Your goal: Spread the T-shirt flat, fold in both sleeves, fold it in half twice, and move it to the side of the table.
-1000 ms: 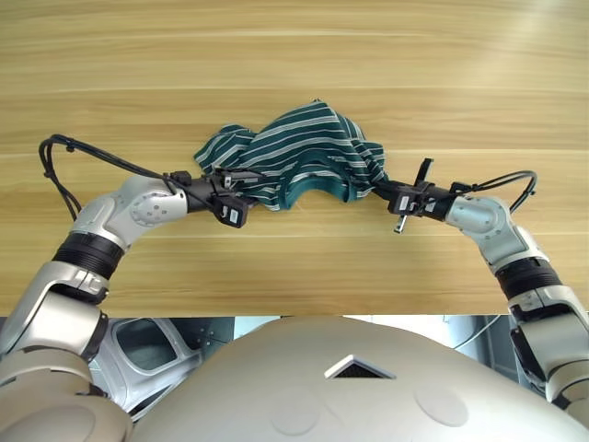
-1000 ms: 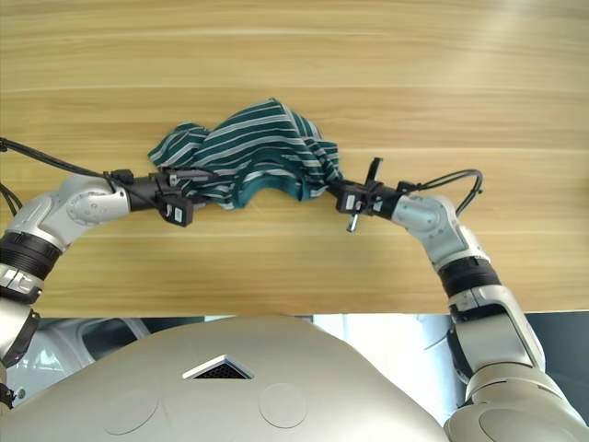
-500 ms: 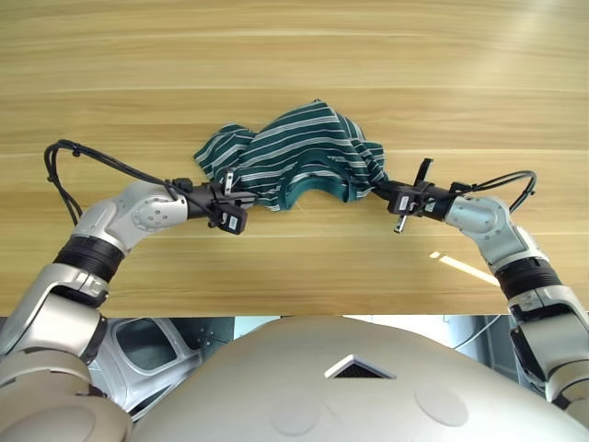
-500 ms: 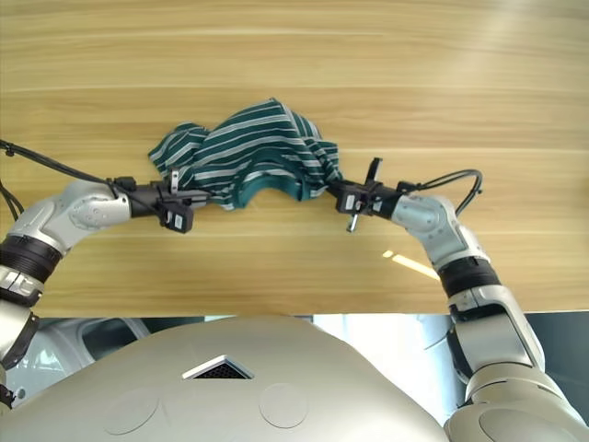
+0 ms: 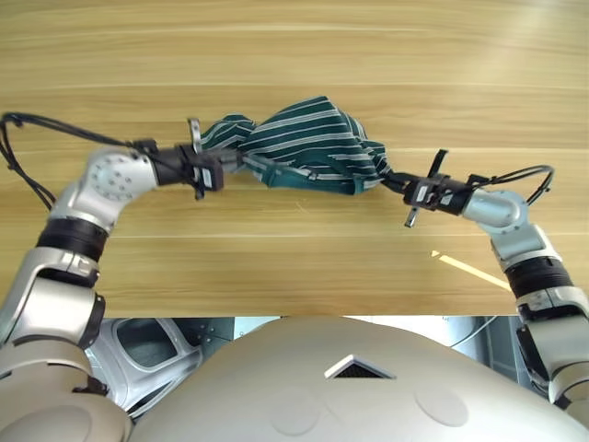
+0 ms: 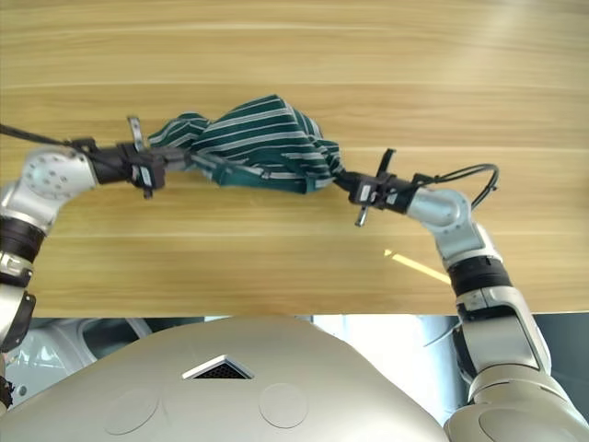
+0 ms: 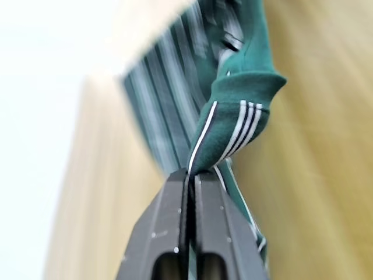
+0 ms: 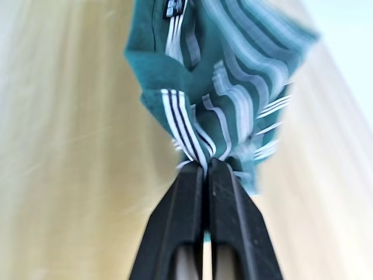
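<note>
The T-shirt (image 5: 304, 140), dark green with thin white stripes, hangs bunched and stretched between my two grippers above the middle of the wooden table (image 5: 294, 46). My left gripper (image 5: 236, 159) is shut on the shirt's left end; in the left wrist view its fingers (image 7: 175, 227) pinch green shoulder cloth with white stripes (image 7: 239, 122). My right gripper (image 5: 391, 180) is shut on the shirt's right end; in the right wrist view its fingertips (image 8: 192, 198) clamp striped shoulder cloth. The shirt's middle sags toward the table.
Bare wood stretches on every side of the shirt. The table's near edge (image 5: 294, 316) runs just in front of my body. A thin bright streak of light (image 5: 469, 270) lies on the wood at the right.
My left gripper closed on the shirt's left end and pulled it up and to the left. The right gripper drew slightly outward. The shirt rose and stretched between them.
</note>
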